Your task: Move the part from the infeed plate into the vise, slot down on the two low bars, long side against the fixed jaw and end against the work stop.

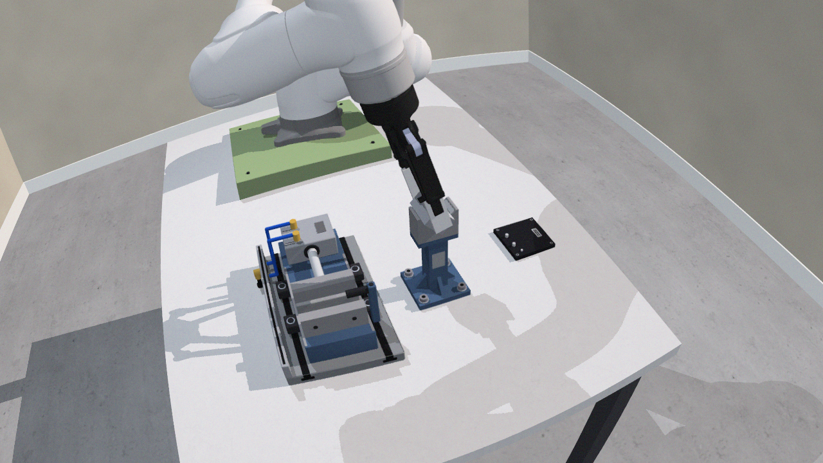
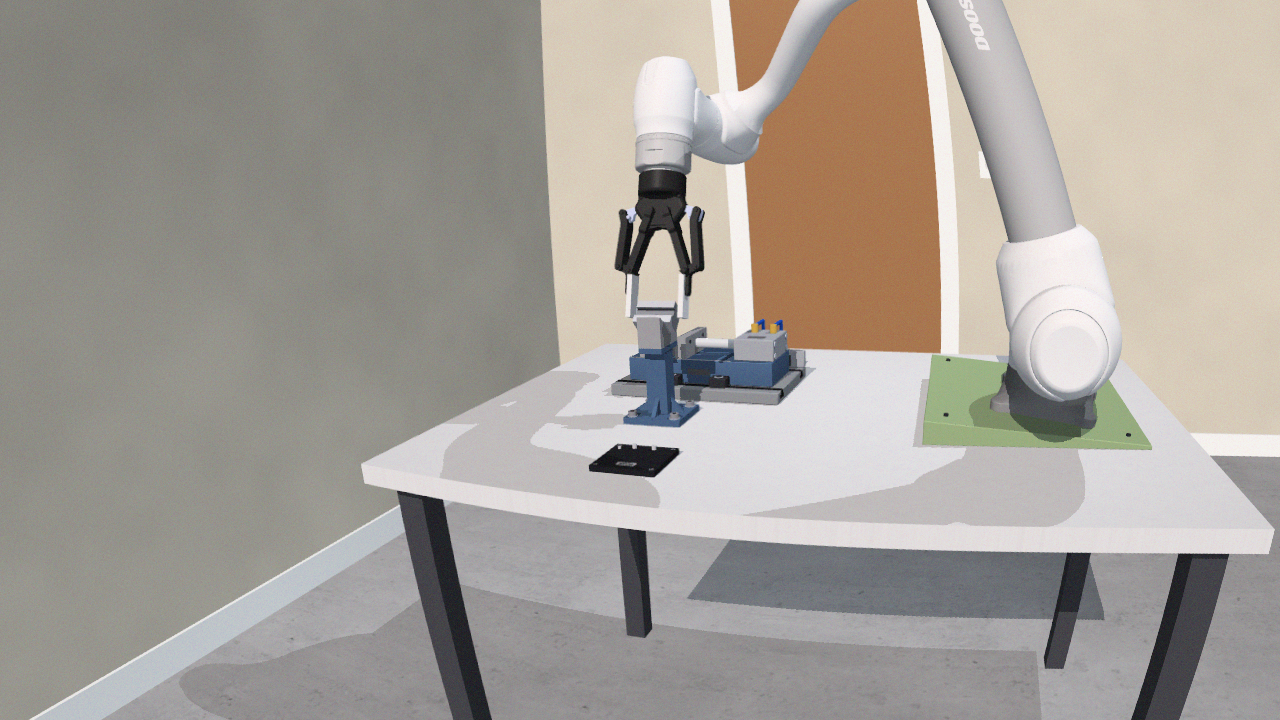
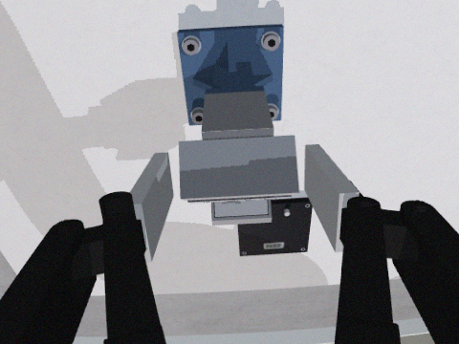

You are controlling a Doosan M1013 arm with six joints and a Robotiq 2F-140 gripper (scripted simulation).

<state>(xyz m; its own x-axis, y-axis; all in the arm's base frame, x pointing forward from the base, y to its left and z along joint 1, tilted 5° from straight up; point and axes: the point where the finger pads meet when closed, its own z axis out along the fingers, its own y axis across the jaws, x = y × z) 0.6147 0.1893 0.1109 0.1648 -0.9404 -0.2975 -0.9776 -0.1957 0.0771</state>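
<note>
The part [image 2: 656, 312] [image 3: 237, 166], a grey block, lies in the grey head of the V-block [image 1: 433, 267] [image 2: 660, 376] [image 3: 226, 67], which stands on a blue pedestal. My gripper [image 1: 435, 208] [image 2: 656, 307] [image 3: 237, 170] points down over it. Its two finger pads stand either side of the part with a gap at each side, so it is open and holds nothing. The black infeed plate [image 1: 532, 244] [image 2: 631, 461] [image 3: 274, 239] is bare. The vise [image 1: 328, 299] [image 2: 733, 358] stands open to the left, with the work stop [image 1: 359, 292] at its right side.
The arm's green base plate [image 1: 299, 155] [image 2: 957, 411] is at the back of the white table [image 1: 517, 345]. The air cylinder with blue tubing [image 1: 279, 233] is at the vise's far end.
</note>
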